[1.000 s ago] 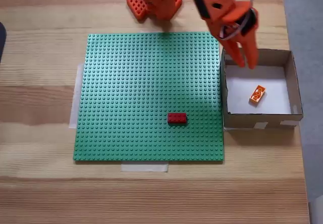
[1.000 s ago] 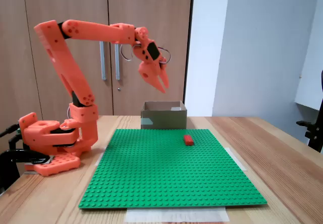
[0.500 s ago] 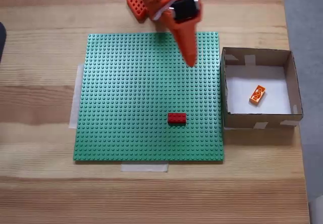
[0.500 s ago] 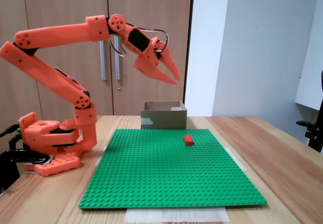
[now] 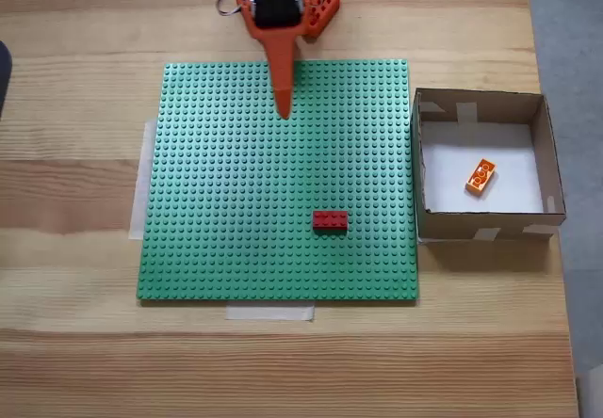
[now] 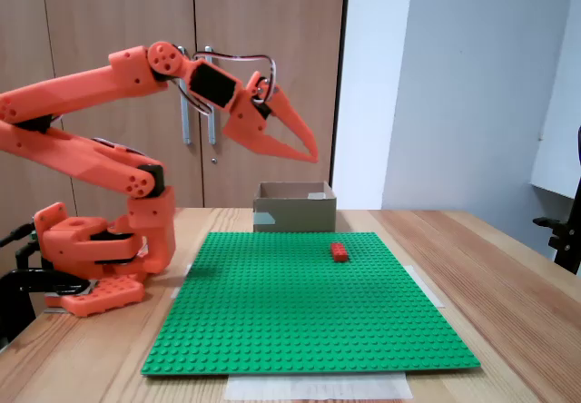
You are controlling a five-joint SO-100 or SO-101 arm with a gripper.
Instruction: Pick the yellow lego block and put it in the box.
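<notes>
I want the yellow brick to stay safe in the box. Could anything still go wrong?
Probably little. The yellow lego block lies inside the box, and the gripper hangs empty above the green baseplate. If the arm dropped low, it might knock the red brick. The box sits near the table edge, so a bump could shove it off.

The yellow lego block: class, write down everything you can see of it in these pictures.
The yellow lego block is a small yellow-orange rectangular brick with its hollow underside facing up, plastic by its look. It lies flat on the white floor of the box, turned diagonally to the walls, right of centre in the fixed view from above. It touches no wall, only the floor. The pincer hangs far off over the green baseplate.
</notes>
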